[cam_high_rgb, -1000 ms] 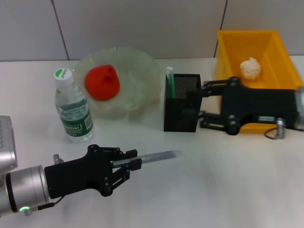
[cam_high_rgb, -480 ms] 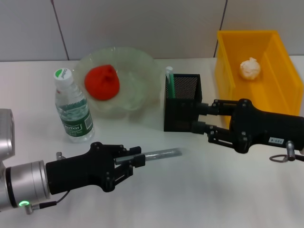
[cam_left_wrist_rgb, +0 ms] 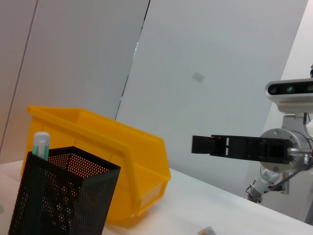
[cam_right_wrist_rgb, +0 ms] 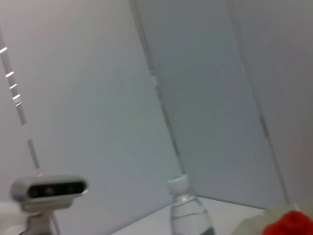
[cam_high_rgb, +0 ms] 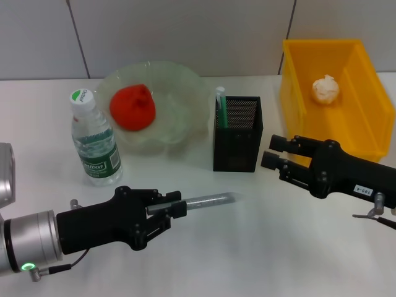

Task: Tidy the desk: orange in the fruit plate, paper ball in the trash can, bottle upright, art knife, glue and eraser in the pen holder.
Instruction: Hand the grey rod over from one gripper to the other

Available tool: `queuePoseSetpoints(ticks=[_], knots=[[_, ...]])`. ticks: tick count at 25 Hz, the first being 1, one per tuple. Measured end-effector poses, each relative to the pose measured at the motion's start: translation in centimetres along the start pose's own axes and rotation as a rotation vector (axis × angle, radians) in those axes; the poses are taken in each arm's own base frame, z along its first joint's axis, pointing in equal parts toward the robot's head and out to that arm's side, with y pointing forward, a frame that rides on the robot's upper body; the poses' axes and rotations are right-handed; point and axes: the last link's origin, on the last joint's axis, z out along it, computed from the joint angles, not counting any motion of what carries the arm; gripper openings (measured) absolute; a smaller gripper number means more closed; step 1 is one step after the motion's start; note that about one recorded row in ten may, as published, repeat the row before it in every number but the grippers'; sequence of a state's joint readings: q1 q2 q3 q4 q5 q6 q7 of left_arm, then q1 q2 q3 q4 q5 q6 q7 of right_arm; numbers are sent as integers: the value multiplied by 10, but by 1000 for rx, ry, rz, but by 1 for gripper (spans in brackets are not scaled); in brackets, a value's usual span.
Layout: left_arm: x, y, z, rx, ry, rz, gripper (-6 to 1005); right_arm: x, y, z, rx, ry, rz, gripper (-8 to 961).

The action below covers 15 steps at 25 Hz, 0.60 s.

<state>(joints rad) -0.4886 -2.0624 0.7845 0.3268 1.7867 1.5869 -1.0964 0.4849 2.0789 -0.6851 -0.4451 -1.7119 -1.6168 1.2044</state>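
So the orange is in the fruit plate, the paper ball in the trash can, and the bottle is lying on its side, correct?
Not quite: the head view shows the bottle standing upright, cap up. The orange is in the fruit plate, the paper ball in the trash can.

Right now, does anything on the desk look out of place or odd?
Nothing is spilled or tipped. The bottle stands upright, the orange sits in the fruit plate, the paper ball in the trash can. Only the art knife is outside the pen holder, held level by the left gripper.
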Motion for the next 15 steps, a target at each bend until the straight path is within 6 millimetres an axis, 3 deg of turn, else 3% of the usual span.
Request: queuePoseSetpoints(ticks=[4, 10, 15], knots=[[0, 0, -1, 2, -1, 4, 182, 3, -1, -3, 14, 7, 28, 471], [5, 0, -3, -15, -4, 28, 182, 7, 7, -7, -19, 6, 40, 606], [9, 3, -4, -50, 8, 29, 182, 9, 17, -22, -62, -10, 47, 692]])
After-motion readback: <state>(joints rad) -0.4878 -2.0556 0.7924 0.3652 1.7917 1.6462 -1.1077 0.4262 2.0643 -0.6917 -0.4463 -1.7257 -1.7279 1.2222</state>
